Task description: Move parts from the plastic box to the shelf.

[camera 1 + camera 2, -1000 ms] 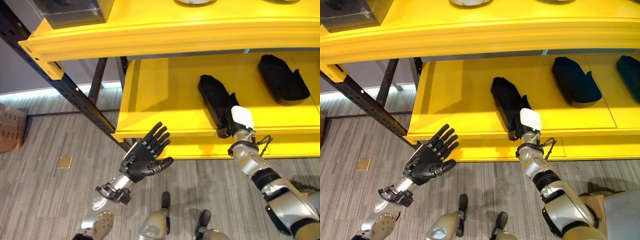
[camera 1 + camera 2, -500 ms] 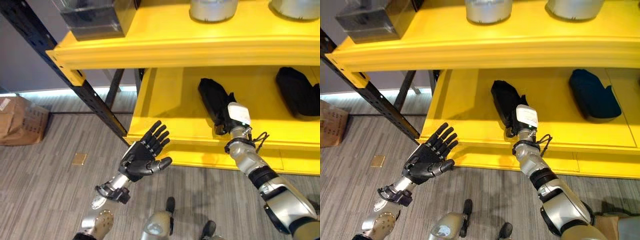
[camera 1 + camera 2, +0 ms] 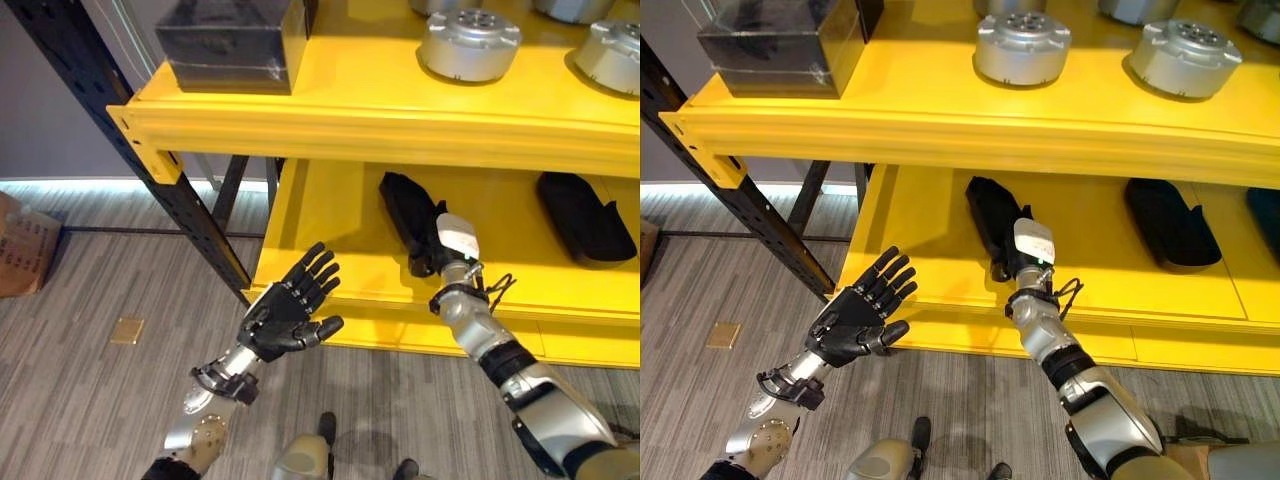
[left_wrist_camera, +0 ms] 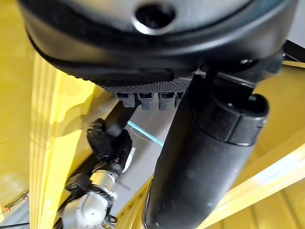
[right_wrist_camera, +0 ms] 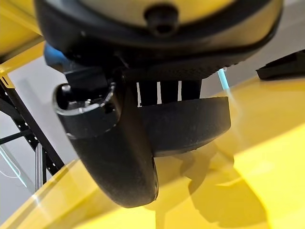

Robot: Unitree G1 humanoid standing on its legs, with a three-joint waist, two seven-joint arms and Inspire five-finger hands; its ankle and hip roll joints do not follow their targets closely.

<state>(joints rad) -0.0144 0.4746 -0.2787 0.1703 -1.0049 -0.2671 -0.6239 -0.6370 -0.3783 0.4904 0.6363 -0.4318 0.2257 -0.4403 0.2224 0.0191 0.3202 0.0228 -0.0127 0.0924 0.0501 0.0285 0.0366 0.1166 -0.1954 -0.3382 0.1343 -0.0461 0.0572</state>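
A long black part (image 3: 403,212) is held above the yellow lower shelf (image 3: 320,225), running front to back. My right hand (image 3: 450,248), with its white back cover, is at the part's near end. In the right wrist view the part (image 5: 190,125) sits between the thumb (image 5: 114,152) and the fingers, so the hand is shut on it. My left hand (image 3: 287,314) hovers open and empty, palm up, below and in front of the shelf's left front corner. A dark see-through box (image 3: 235,40) stands on the upper shelf (image 3: 340,100) at the left.
Two more black parts (image 3: 585,215) (image 3: 1265,215) lie further right on the lower shelf. Silver round parts (image 3: 468,42) (image 3: 610,55) stand on the upper shelf. A black rack post (image 3: 130,140) slants down at the left. A cardboard box (image 3: 25,260) sits on the floor.
The camera has moved, so the top of the upper shelf with its silver parts and the box now shows. Both hands keep their poses; the right stays at the black part.
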